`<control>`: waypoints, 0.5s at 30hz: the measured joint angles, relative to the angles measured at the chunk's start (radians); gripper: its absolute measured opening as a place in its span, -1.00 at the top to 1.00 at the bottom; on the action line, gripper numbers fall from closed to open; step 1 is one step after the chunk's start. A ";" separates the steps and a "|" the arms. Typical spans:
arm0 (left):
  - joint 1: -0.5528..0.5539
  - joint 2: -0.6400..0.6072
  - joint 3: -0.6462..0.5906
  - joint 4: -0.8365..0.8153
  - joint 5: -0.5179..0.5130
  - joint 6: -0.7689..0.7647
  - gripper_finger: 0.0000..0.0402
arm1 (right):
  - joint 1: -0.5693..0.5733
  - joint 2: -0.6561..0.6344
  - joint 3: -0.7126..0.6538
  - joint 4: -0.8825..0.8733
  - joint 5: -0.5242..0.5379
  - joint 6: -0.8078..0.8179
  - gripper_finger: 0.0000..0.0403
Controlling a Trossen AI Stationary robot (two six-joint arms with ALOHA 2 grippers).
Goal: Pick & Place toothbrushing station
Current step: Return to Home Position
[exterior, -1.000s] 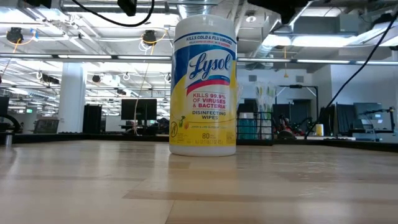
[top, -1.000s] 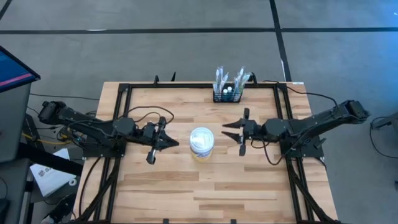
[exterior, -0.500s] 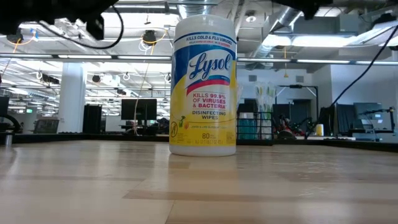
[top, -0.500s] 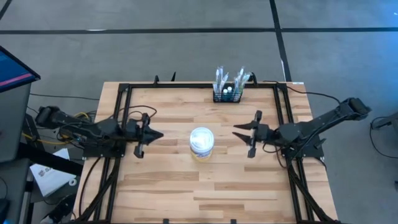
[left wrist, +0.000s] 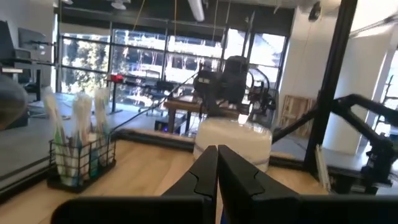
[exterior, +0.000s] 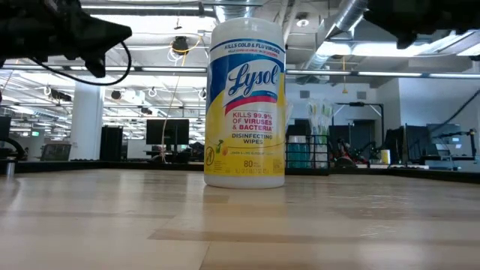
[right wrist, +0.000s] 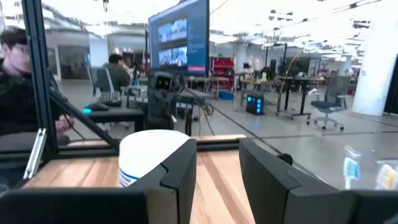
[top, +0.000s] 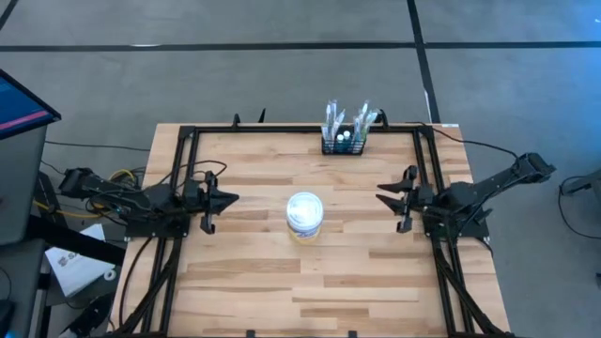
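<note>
The toothbrushing station (top: 344, 141), a small black rack holding toothbrushes and tubes, stands on its base at the table's far edge, right of centre. It also shows in the low view (exterior: 310, 152) and the left wrist view (left wrist: 81, 158). My left gripper (top: 228, 199) is shut and empty, over the table's left side (left wrist: 217, 152). My right gripper (top: 385, 196) is open and empty, over the table's right side (right wrist: 217, 155). Both grippers are well short of the rack.
A round white Lysol wipes tub (top: 304, 214) with a yellowish base stands upright at the table's centre, between the two grippers (exterior: 246, 105). A black metal frame (top: 427, 160) runs round the table's edges. Bare wood lies on the near half.
Both arms have drawn back from the tub. My left gripper has gone toward the table's left edge, and my right gripper toward the right edge. The tub and the rack have stayed where they were.
</note>
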 joint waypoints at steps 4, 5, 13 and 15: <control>0.000 0.004 -0.004 -0.024 -0.011 0.000 0.97 | 0.000 -0.142 -0.084 -0.002 0.002 -0.015 0.44; 0.000 0.006 -0.004 -0.025 -0.011 0.000 0.97 | 0.000 -0.181 -0.103 -0.004 0.002 -0.021 0.44; 0.000 0.018 -0.004 -0.022 -0.015 0.005 0.97 | 0.000 -0.421 -0.216 -0.081 -0.063 -0.009 0.44; 0.000 0.020 -0.003 -0.025 -0.015 0.006 0.97 | 0.000 -0.452 -0.216 -0.123 -0.125 0.005 0.44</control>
